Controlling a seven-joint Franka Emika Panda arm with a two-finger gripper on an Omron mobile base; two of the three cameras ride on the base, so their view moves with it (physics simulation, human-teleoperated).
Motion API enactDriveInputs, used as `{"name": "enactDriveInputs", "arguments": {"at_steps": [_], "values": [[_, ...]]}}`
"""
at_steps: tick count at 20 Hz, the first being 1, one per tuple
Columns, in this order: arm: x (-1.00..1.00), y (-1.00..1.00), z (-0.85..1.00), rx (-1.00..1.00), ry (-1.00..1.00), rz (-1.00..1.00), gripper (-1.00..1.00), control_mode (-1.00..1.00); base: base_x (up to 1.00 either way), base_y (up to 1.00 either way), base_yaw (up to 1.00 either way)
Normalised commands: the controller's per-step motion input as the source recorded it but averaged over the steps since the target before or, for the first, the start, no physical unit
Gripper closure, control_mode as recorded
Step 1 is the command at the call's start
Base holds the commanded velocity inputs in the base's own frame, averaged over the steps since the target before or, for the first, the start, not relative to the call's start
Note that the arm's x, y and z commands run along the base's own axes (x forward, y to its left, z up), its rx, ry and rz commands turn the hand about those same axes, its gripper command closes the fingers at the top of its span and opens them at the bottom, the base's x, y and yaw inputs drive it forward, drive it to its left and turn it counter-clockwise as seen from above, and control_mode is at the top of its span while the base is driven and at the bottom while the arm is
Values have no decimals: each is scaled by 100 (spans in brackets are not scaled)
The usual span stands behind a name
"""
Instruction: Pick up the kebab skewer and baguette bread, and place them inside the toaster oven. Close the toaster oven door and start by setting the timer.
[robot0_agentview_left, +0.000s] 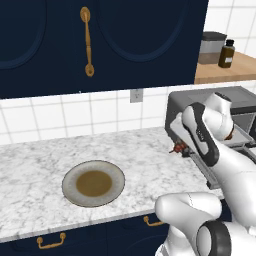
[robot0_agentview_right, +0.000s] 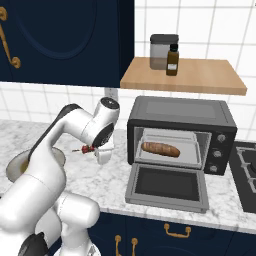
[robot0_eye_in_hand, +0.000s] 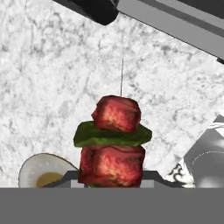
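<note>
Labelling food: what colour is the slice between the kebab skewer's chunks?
Green, on the kebab skewer, clearest in the hand view.

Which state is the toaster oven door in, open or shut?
Open. The toaster oven door lies folded down flat on the counter, exposing the baguette bread on the rack inside.

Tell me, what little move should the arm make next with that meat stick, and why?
Probably swing the kebab skewer toward the open toaster oven. The fingers hold it above the counter, left of the oven. The toaster oven door lies dropped flat, and the baguette bread already rests on the rack inside, so the skewer seems the only item left to load.
</note>
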Motion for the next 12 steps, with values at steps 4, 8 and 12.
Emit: {"name": "enactDriveInputs", "arguments": {"at_steps": [4,8,12], "values": [[0,-87,5,8,0,-40,100,-100,0,0,0],[0,-88,0,4,-5,-35,100,-100,0,0,0],[0,-96,0,5,-7,-25,100,-100,0,0,0]]}}
